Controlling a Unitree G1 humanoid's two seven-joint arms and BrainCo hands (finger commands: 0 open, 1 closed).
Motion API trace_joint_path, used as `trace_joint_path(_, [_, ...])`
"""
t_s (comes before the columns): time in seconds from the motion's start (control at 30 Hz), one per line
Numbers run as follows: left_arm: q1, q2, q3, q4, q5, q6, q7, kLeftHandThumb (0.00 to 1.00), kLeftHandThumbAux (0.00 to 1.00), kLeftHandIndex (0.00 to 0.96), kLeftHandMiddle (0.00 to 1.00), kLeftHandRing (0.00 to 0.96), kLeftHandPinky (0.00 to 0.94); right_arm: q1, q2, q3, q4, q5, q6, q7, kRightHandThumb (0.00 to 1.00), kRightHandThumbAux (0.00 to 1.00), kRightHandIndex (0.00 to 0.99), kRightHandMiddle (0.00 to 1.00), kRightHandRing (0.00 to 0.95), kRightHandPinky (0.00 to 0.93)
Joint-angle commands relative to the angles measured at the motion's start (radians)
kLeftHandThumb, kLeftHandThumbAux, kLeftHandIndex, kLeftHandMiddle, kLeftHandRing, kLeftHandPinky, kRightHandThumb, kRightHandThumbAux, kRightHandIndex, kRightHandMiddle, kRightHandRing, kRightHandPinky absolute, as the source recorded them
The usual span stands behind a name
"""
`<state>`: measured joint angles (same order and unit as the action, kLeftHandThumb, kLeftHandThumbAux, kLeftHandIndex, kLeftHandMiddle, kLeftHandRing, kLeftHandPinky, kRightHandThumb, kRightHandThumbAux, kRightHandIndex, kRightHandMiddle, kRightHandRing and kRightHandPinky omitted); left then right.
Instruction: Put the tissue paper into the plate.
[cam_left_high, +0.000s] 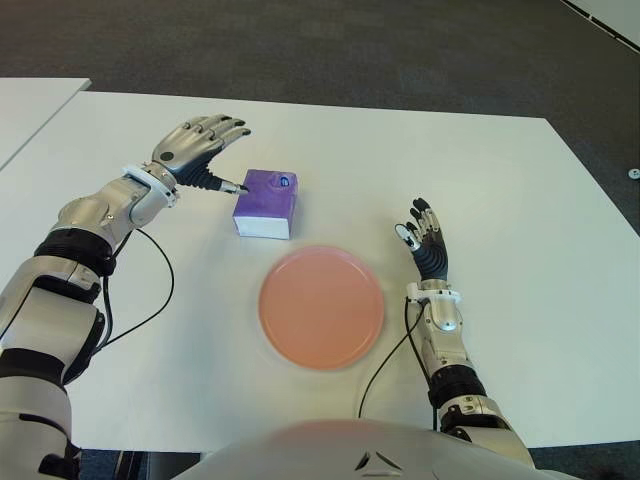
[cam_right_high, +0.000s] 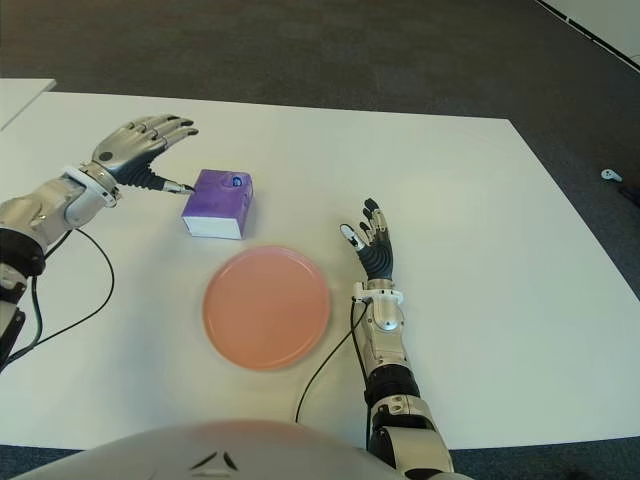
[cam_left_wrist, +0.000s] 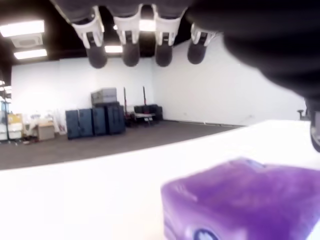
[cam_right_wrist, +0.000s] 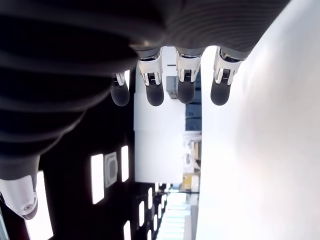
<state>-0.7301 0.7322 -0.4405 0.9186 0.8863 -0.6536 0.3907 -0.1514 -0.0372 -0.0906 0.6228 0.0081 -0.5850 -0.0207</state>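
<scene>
Nothing placed yet: purple tissue pack (cam_left_high: 266, 203) sits on table (cam_left_high: 520, 200) beside empty pink plate (cam_left_high: 321, 307). My left hand (cam_left_high: 195, 150) spread, ungrasped, next to pack; right hand (cam_left_high: 424, 243) relaxed, empty, right of plate.

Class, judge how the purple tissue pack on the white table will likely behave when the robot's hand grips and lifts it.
The purple tissue pack is a small, boxy block with a soft-looking wrapper, so it probably weighs little and may dent under a squeeze. It lies flat on the white table, so it should slide rather than roll. The open left hand is beside it; a glossy wrapper might slip.
</scene>
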Motion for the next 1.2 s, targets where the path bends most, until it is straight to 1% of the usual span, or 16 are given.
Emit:
trace_joint_path(0.03, [-0.025, 0.0, -0.038, 0.03, 0.012, -0.02, -0.051, 0.122, 0.327, 0.0, 0.0, 0.0, 0.0, 0.068, 0.012, -0.001, 0.079, 0.004, 0.019, 0.007, 0.04, 0.538, 0.0, 0.0, 0.0, 0.0])
trace_joint_path(0.27, [-0.033, 0.0, -0.053, 0.041, -0.003, -0.029, -0.096, 0.107, 0.313, 0.0, 0.0, 0.0, 0.0, 0.063, 0.012, -0.002, 0.087, 0.008, 0.016, 0.01, 0.036, 0.532, 0.0, 0.0, 0.0, 0.0])
trace_joint_path(0.4, [-0.043, -0.007, -0.066, 0.051, -0.008, -0.02, -0.147, 0.088, 0.311, 0.0, 0.0, 0.0, 0.0, 0.057, 0.002, -0.001, 0.094, -0.002, 0.021, 0.006, 0.031, 0.523, 0.0, 0.0, 0.0, 0.0])
trace_joint_path(0.6, [-0.057, -0.03, -0.075, 0.077, -0.005, -0.003, -0.161, 0.091, 0.315, 0.0, 0.0, 0.0, 0.0, 0.056, 0.0, -0.001, 0.092, 0.003, 0.023, 0.012, 0.032, 0.524, 0.0, 0.0, 0.0, 0.0])
trace_joint_path(0.83, [-0.076, -0.064, -0.09, 0.104, -0.001, 0.023, -0.154, 0.098, 0.314, 0.0, 0.0, 0.0, 0.0, 0.047, -0.007, 0.001, 0.104, -0.007, 0.024, 0.008, 0.032, 0.521, 0.0, 0.0, 0.0, 0.0])
trace_joint_path(1.2, [-0.097, -0.099, -0.112, 0.131, 0.013, 0.062, -0.065, 0.107, 0.32, 0.0, 0.0, 0.0, 0.0, 0.041, -0.015, 0.005, 0.117, -0.015, 0.02, 0.004, 0.034, 0.521, 0.0, 0.0, 0.0, 0.0])
